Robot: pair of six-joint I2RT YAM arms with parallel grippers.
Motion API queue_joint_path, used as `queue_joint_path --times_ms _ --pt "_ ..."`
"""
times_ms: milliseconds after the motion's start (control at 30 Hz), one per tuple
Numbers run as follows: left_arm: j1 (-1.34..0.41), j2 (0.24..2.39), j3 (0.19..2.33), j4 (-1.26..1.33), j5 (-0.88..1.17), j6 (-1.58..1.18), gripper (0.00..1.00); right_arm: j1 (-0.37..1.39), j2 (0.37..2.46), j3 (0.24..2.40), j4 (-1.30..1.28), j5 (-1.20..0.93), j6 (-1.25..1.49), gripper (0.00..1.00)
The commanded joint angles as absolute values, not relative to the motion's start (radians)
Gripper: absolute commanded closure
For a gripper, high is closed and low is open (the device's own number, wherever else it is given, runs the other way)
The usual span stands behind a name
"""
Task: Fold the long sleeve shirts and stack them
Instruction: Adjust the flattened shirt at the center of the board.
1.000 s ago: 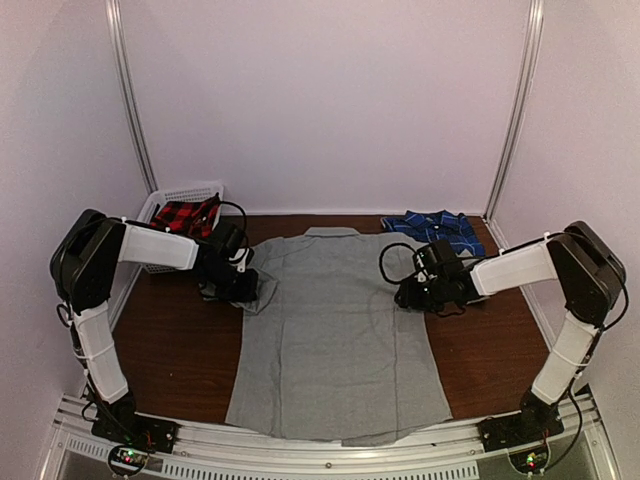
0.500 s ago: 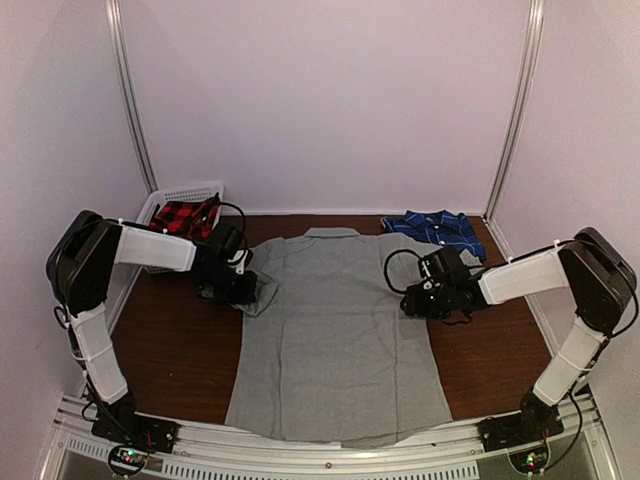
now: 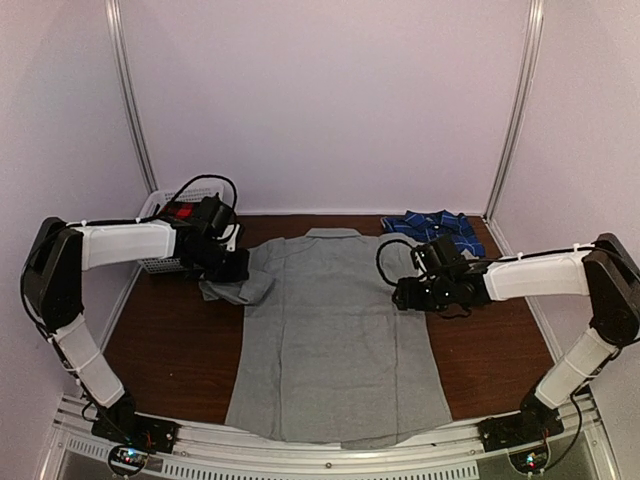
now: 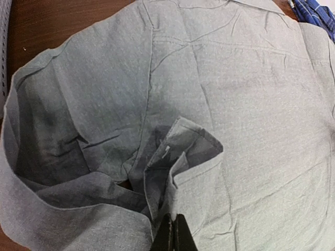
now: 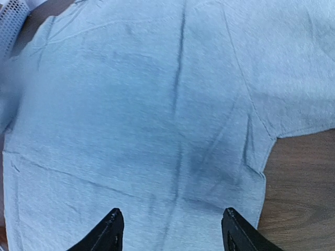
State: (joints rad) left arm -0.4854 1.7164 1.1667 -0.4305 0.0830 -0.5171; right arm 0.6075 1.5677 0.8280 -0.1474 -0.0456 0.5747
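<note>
While grey shirt (image 3: 335, 340) lies flat | basket (image 3: 150, 208) back-left | plaid shirt (image 3: 430, 220) back-right

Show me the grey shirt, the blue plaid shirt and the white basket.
grey shirt (image 3: 335, 340), top view, middle of its body.
blue plaid shirt (image 3: 432, 224), top view, its crumpled middle.
white basket (image 3: 155, 207), top view, its far rim.

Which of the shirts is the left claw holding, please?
The grey shirt, spread mid-table; the left claw pinches its sleeve. The blue plaid shirt lies bunched at the far right, untouched.
</note>
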Motion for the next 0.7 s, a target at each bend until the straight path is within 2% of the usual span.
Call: queue_joint_path --times_ms 0,133,267,367,533,667 --pt "-0.488 1.677 1.143 -0.460 0.002 -0.516 1.00 0.638 1.537 0.889 -0.178 0.034 0.579 0.34" --pt "-0.487 1.624 1.077 -0.451 -0.077 -0.543 1.00 0.619 1.516 0.908 -0.250 0.151 0.570 0.28" --pt "-0.477 1.583 1.042 -0.448 -0.123 -0.563 0.92 0.545 1.465 0.885 -0.296 0.224 0.554 0.25" --pt "-0.476 1.575 1.038 -0.447 -0.126 -0.566 0.78 0.479 1.425 0.859 -0.313 0.273 0.539 0.22" --pt "-0.476 1.565 1.040 -0.447 -0.121 -0.569 0.47 0.305 1.386 0.798 -0.275 0.238 0.503 0.19" --pt "-0.476 1.539 1.044 -0.448 -0.114 -0.568 0.32 0.190 1.390 0.779 -0.229 0.180 0.467 0.19"
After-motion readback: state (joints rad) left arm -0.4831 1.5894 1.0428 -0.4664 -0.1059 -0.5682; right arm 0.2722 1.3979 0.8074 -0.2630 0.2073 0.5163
